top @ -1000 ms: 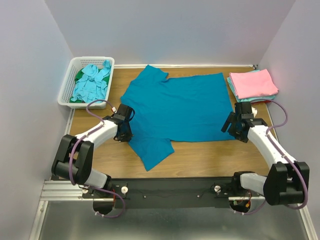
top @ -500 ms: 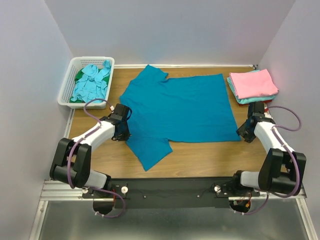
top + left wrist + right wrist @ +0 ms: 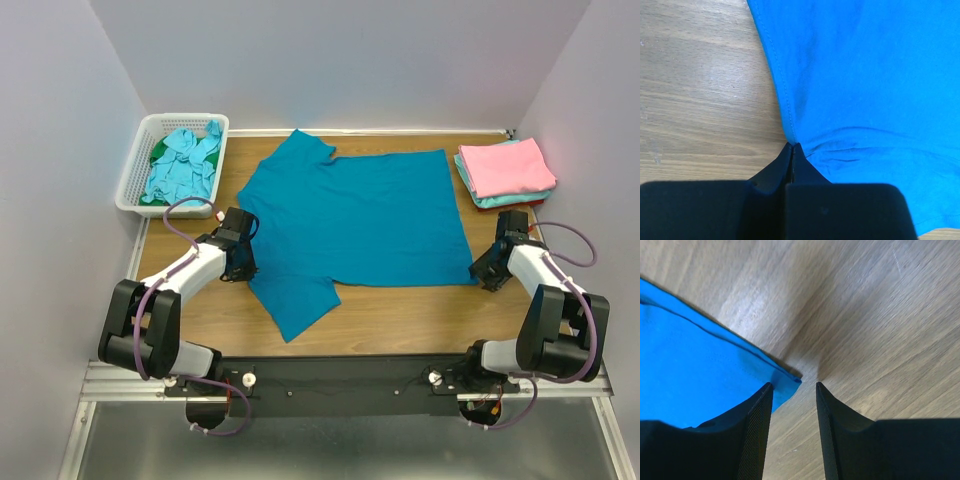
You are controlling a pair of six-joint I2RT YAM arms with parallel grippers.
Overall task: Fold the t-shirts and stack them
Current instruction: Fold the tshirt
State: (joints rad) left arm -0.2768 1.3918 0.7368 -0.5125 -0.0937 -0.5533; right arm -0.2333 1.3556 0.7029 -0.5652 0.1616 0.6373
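A deep teal-blue t-shirt (image 3: 360, 215) lies spread flat on the wooden table, neck to the left. My left gripper (image 3: 245, 268) is shut on its near-left edge, by the sleeve. In the left wrist view the closed tips (image 3: 792, 146) pinch the hem, and the cloth (image 3: 865, 75) puckers beside them. My right gripper (image 3: 482, 275) is low at the shirt's near-right corner. It stands open (image 3: 794, 385), and the corner of the cloth (image 3: 690, 375) lies on the table between its fingers, touching the left one.
A white slotted basket (image 3: 135, 185) at the back left holds crumpled aqua and green shirts (image 3: 185, 165). A folded stack topped by a pink shirt (image 3: 505, 167) sits at the back right, just beyond the right arm. Walls close three sides.
My right gripper moved right, off the shirt's body to its near-right corner, and its jaws narrowed. My left gripper drew the shirt's left edge slightly leftward.
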